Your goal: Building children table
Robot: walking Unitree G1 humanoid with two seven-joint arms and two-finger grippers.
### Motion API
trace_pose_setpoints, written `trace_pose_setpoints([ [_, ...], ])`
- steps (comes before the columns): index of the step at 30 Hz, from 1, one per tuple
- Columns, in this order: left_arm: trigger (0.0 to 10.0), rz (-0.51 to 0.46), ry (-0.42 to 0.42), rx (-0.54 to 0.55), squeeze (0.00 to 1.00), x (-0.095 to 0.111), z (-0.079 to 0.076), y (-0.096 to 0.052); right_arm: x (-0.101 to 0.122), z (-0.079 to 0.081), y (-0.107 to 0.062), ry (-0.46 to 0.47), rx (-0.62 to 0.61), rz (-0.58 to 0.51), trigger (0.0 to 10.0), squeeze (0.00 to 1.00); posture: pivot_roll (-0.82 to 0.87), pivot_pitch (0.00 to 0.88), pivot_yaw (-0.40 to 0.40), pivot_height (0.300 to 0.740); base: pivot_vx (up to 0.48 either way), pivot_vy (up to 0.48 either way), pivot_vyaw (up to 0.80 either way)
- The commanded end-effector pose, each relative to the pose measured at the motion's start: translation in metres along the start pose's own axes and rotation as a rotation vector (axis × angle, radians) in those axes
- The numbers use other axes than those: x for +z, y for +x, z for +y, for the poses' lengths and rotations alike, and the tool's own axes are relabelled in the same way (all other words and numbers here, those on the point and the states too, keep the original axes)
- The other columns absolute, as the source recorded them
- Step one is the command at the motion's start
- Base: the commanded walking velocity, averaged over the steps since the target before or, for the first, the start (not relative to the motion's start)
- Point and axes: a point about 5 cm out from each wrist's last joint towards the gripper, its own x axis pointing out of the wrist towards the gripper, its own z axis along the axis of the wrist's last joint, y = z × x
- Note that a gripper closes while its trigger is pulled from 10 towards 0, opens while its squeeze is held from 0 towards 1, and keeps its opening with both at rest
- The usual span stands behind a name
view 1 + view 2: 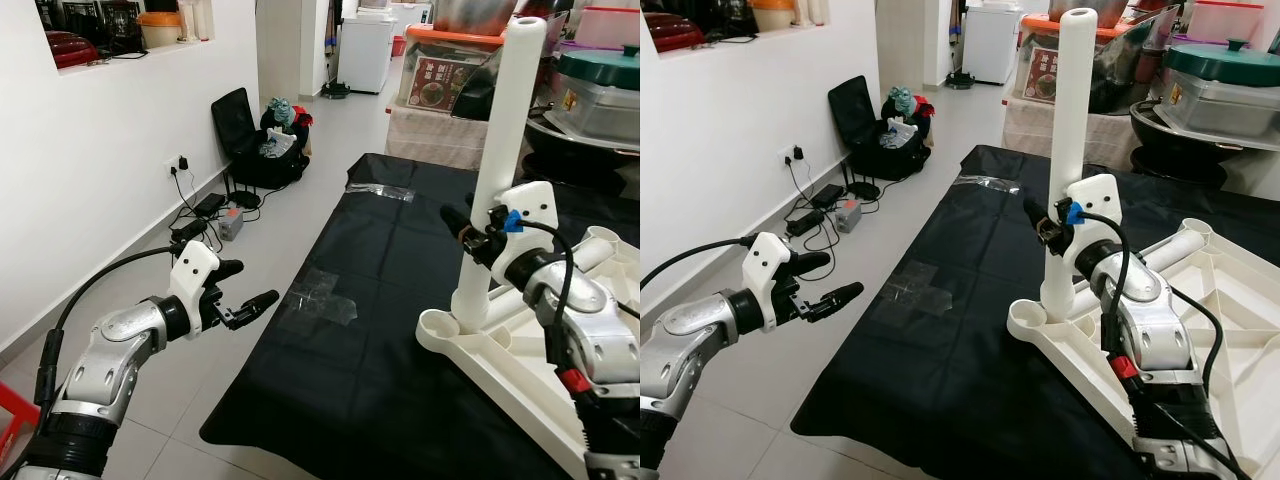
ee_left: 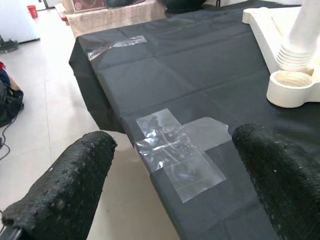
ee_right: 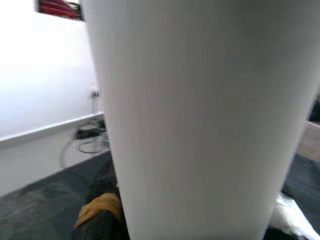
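Two black fingers of the right gripper [image 1: 1048, 228] close round the white table leg [image 1: 1070, 150] about halfway up, keeping it upright while its foot is just beside the corner socket of the upturned white tabletop [image 1: 1200, 330]; I'd judge the grip is there to steady or guide the leg home. The tabletop lies underside up on the black cloth [image 1: 940, 380], presumably so the sockets face upward for fitting. A second leg [image 1: 1175, 250] lies flat across the frame at about two o'clock from the gripper. Away at nine o'clock, the left gripper [image 1: 245, 290] hangs over the floor beside the cloth's edge, fingers spread wide and holding nothing, seemingly waiting. Clear tape patches [image 2: 175, 150] pin the cloth down.
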Motion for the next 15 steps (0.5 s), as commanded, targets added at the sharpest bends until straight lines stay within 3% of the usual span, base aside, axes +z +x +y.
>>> trace_pose_setpoints([
  [1,10.0,-0.005,0.005,0.008,0.0,0.0,0.002,0.001,-0.012,0.01,-0.002,0.04,0.031,0.054,0.0,0.0,0.06,0.0,-0.04,0.74,0.0,0.0,0.0],
  [8,10.0,-0.004,0.0,0.01,0.0,-0.001,0.003,0.003,-0.015,0.024,-0.003,0.059,0.069,0.056,0.0,0.0,0.05,0.0,-0.04,0.74,0.0,0.0,0.0],
  [15,10.0,0.0,0.0,0.013,0.0,-0.003,0.004,0.003,-0.018,0.025,-0.005,0.057,0.074,0.073,0.0,0.0,0.05,0.0,-0.042,0.74,0.0,0.0,0.0],
])
